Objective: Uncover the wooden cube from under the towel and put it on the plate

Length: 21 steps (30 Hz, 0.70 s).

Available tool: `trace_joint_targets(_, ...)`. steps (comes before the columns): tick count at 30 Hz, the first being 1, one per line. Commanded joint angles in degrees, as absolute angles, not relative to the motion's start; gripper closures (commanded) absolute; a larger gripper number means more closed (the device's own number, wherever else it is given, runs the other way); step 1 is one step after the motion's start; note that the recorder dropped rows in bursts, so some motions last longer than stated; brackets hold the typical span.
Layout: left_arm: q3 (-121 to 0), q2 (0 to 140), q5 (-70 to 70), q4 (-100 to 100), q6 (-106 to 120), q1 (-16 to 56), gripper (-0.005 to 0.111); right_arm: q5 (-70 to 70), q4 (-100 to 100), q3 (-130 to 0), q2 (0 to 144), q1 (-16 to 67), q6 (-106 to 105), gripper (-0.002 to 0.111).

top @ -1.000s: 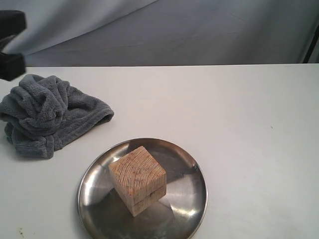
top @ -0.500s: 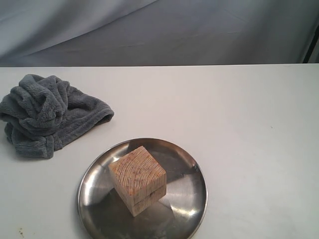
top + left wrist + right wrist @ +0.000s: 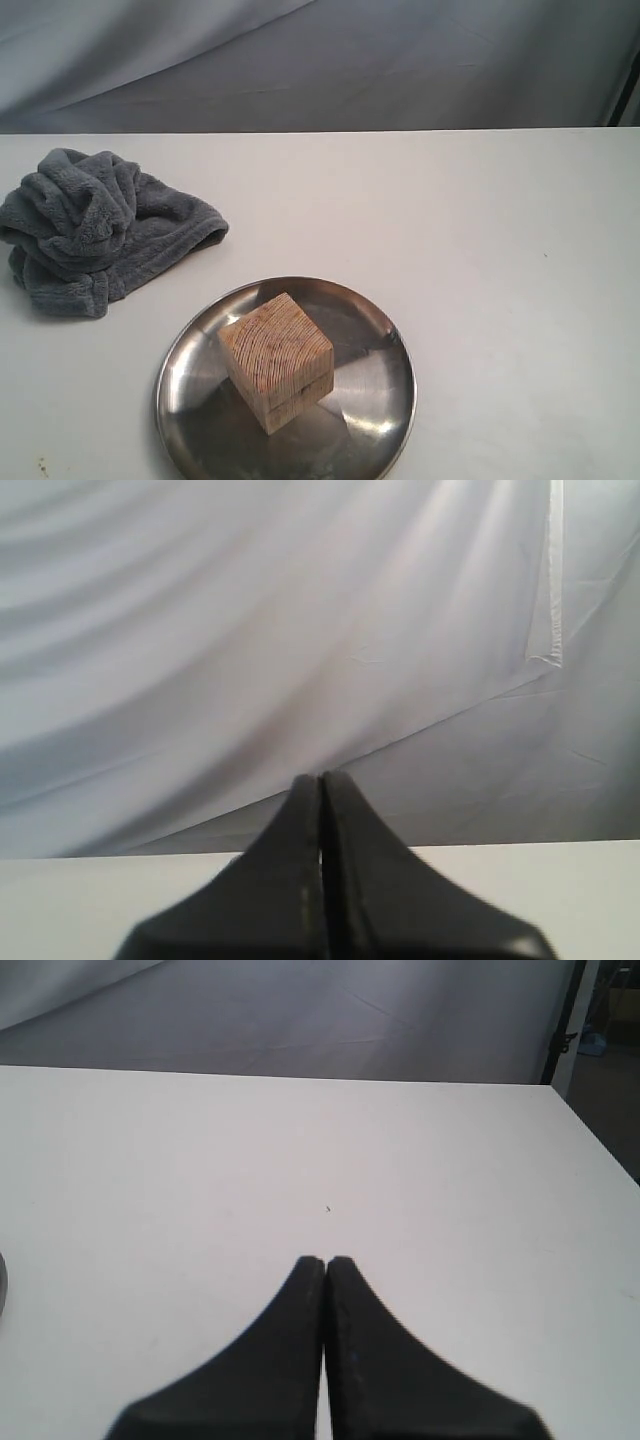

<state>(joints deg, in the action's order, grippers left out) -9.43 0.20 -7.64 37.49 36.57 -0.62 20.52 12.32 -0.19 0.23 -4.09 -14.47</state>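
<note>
So here's where we're at: the light tan wooden cube with the grain rings (image 3: 277, 360) is sitting uncovered on the round shiny stainless-steel plate (image 3: 385, 400), which lies near the front edge of the white tabletop (image 3: 470, 230), a bit left of middle in the exterior view. The dark grey fluffy fleece towel (image 3: 95, 230) is bunched in a heap over by the left edge, well apart from the plate and touching nothing else. To us the job looks basically done. Neither arm shows in the exterior view. The left gripper (image 3: 321, 780) is clenched tight on nothing, pointing at the grey cloth backdrop (image 3: 250, 630) over the far edge, and the right gripper (image 3: 325, 1260) is likewise pinched closed and empty above bare tabletop. On handling, we'd guess the cube is stiff and solid with some heft, and its dry flat faces should give decent grip. If it ever needs a regrab, we'd pinch across two opposite side faces. It sits turned with a corner toward the front edge, so the jaws would need to line up with that. The polished steel looks slick, so a sideways nudge could make the cube slide.
</note>
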Motion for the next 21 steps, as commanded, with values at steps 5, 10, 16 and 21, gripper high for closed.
trace_joint_targets(5,-8.9,0.0,-5.3,38.2,36.4,-0.7,0.107,20.0,12.6,0.0,0.0,-4.0,-14.5,0.108)
trace_joint_targets(10,-8.3,0.0,-5.0,38.0,34.0,-0.7,0.107,20.0,12.6,0.0,0.0,-4.0,-14.5,0.108)
trace_joint_targets(16,-5.8,0.0,-4.7,3.2,-4.6,-0.7,0.107,20.0,12.6,0.0,0.0,-4.0,-14.5,0.108)
trace_joint_targets(21,0.0,0.0,-4.4,0.8,-7.2,-0.7,0.107,20.0,12.6,0.0,0.0,-4.0,-14.5,0.108)
